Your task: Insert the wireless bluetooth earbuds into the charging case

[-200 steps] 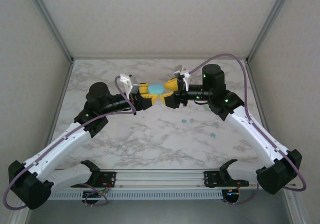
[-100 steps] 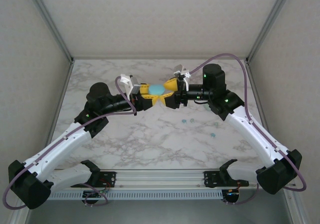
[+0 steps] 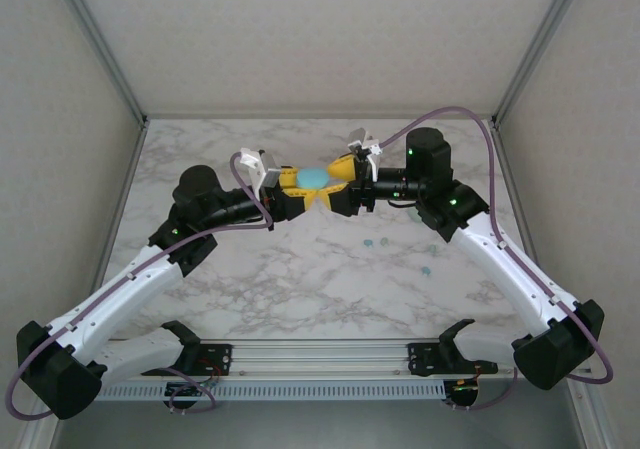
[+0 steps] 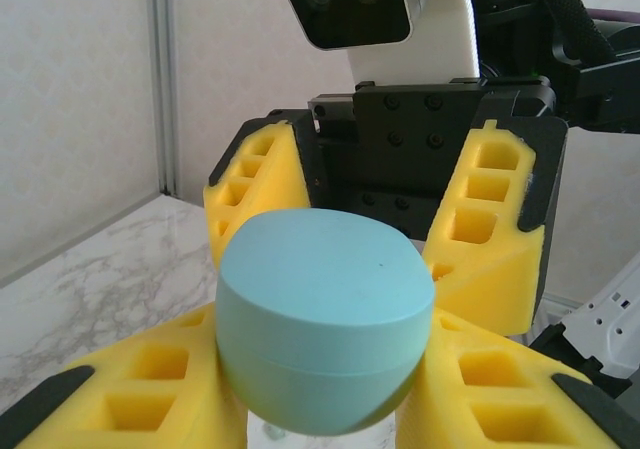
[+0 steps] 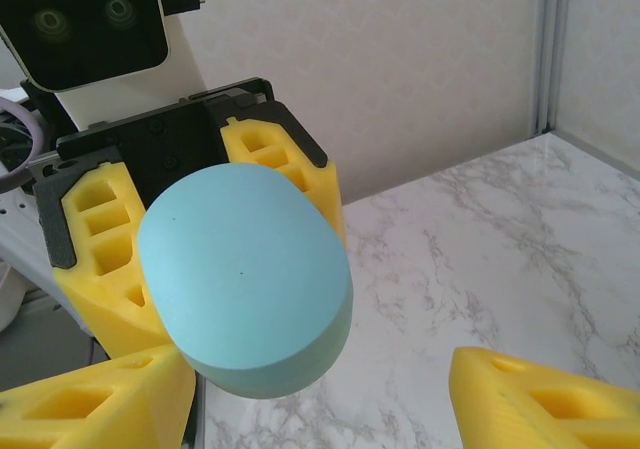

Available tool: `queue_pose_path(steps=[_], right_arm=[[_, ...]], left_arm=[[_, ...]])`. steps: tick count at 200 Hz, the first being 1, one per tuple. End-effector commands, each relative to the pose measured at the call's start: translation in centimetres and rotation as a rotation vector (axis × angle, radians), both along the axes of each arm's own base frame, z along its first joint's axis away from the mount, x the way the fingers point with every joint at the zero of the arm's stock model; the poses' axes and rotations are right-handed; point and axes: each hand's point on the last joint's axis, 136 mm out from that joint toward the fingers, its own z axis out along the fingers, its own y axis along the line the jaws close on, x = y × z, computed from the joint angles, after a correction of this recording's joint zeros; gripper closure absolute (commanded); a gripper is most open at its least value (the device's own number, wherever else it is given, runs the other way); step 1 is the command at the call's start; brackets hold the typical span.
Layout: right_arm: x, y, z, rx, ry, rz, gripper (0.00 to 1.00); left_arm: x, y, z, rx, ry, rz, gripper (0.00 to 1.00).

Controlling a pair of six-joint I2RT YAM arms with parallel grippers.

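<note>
The charging case (image 3: 314, 178), a rounded turquoise pebble with its lid down, hangs above the far middle of the table. My left gripper (image 3: 303, 190) is shut on it; in the left wrist view its yellow fingers (image 4: 120, 409) press both sides of the case (image 4: 325, 319). My right gripper (image 3: 327, 185) faces it from the right and is open. One of its fingers (image 5: 95, 409) sits close by the case (image 5: 245, 279) and the other (image 5: 545, 399) stands well apart. Tiny teal earbuds (image 3: 375, 239) lie on the marble right of centre, with another (image 3: 428, 268) further right.
The marble table (image 3: 300, 289) is walled by grey panels at the back and both sides. A metal rail (image 3: 320, 354) with the arm bases runs along the near edge. White camera mounts (image 3: 255, 164) stick up from both wrists.
</note>
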Motion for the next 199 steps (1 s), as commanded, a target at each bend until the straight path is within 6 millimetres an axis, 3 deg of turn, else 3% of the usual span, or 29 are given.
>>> queue_pose_path(steps=[1,54,102,160,199], right_arm=[[-0.3,-0.2,2.6,0.06,-0.072,-0.01,0.32],[-0.5,-0.5,2.7,0.053,-0.081,-0.017,0.31],[0.1,-0.2,1.4,0.021,-0.05,-0.022,0.31],[2.8,-0.9,1.6,0.017,-0.087,-0.183,0.32],[4.0,-1.0,2.7,0.072,-0.114,-0.243,0.31]], left_arm=[[-0.9,-0.1,-0.1,0.007,0.005,-0.027,0.74],[-0.9,0.2,0.3,0.001,-0.007,-0.013,0.74],[-1.0,0.2,0.8,-0.015,-0.002,-0.017,0.74],[-2.0,-0.4,0.6,-0.008,0.007,-0.078,0.75],[-2.5,-0.9,0.7,0.007,0.007,-0.116,0.75]])
